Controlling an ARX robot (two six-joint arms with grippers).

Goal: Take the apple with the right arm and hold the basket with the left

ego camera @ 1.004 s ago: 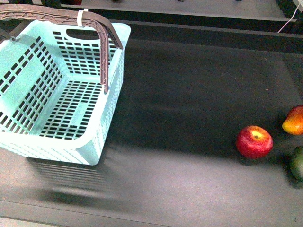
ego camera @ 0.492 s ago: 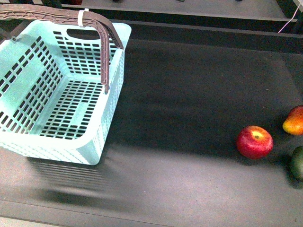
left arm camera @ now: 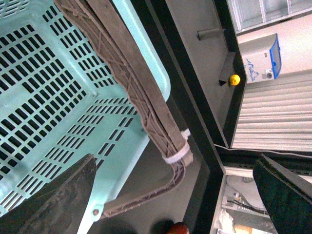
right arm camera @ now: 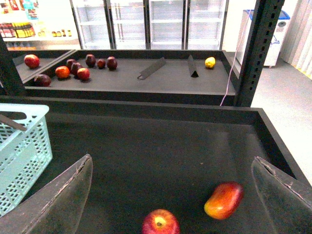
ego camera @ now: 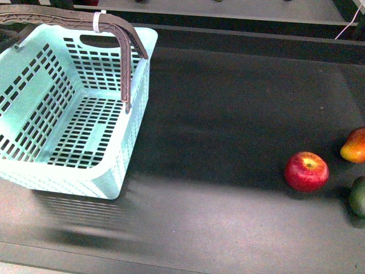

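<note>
- The basket (ego camera: 68, 114) stands at the left of the dark worktop (ego camera: 228, 114) in the front view; it is light turquoise with slotted walls and floor, an oval hand hole in its far wall, and nothing inside it
- Its brown handle (ego camera: 126, 63) is swung up over the opening; a white tie (ego camera: 99, 20) is wrapped around the handle's top bar
- The apple (ego camera: 307, 171) lies on the worktop well to the right of the basket, red and glossy with a yellowish patch around the stem dimple; nothing touches it
- An orange-red fruit (ego camera: 353, 145) lies just beyond the apple toward the right edge; a dark green fruit (ego camera: 358, 197) lies just nearer, cut by the frame edge; both are close to the apple but apart from it
- Of the arms, only the dark tip of the left jaws shows in the front view, at the left edge
- Left jaws, in the left wrist view: spread wide, one dark finger (left arm camera: 53, 195) at each side; the handle and its tie lie in the gap between them, and neither finger touches the handle
- Right jaws, in the right wrist view: spread wide with nothing between them; one finger (right arm camera: 63, 195) shows at each side; they are above the worktop, with the apple and the orange-red fruit below and ahead
- Behind the worktop a second dark tray (right arm camera: 146, 78) carries several dark red fruits (right arm camera: 83, 73) and one yellow fruit (right arm camera: 210, 62)
</note>
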